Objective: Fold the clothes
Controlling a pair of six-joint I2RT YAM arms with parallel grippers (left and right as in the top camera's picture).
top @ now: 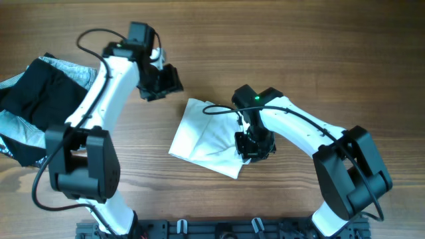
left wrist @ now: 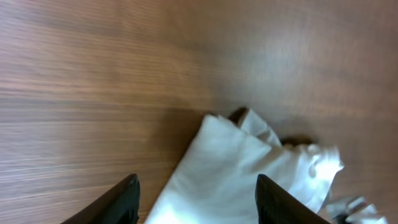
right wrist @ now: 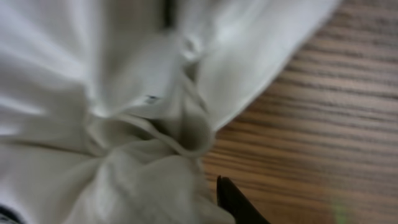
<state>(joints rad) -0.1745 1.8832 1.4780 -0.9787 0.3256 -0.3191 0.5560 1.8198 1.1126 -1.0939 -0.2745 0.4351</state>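
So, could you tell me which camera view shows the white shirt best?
The overhead view: it shows most of the white shirt, folded and lying on the table, with its right edge partly hidden by the right gripper. The left wrist view catches only one end of it, cut off by the frame; the right wrist view shows just blurred, bunched fabric up close.

we see a plain white shirt [top: 202, 136] on a brown wood-grain table [top: 319, 46]. black garment [top: 36, 96] lies over a pale grey mottled garment [top: 70, 66]. left arm [top: 109, 83] and right arm [top: 299, 126] are white with black joints.
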